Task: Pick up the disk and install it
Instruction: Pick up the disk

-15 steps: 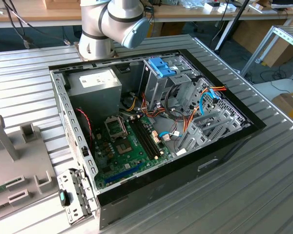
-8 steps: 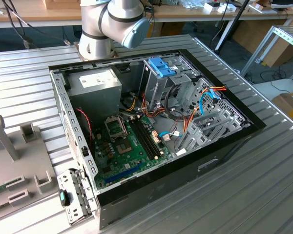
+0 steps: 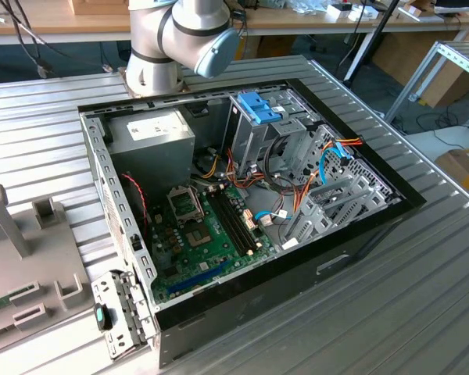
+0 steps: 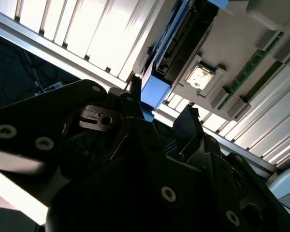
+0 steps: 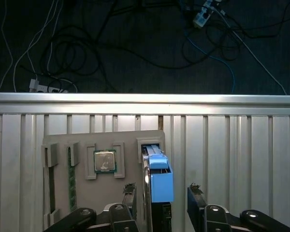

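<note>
The disk (image 5: 159,180) stands on edge in a slot of a grey holder tray (image 5: 130,140), its light-blue rail frame facing the camera and its metal edge beside it. My gripper (image 5: 163,195) is open and straddles the disk, one dark finger on each side with a small gap at the blue side. In the second wrist view the disk's blue rail (image 4: 154,89) sits between the fingertips (image 4: 187,118) of the gripper (image 4: 159,108). The arm's base and elbow (image 3: 180,39) rise behind the open computer case (image 3: 242,195).
The holder tray (image 4: 232,43) also carries a processor chip (image 5: 105,161) and a memory stick (image 5: 71,183). It sits near the ribbed table's edge (image 5: 145,99), with cables on the floor beyond. In the case, a metal drive cage with a blue clip (image 3: 259,105) stands upright.
</note>
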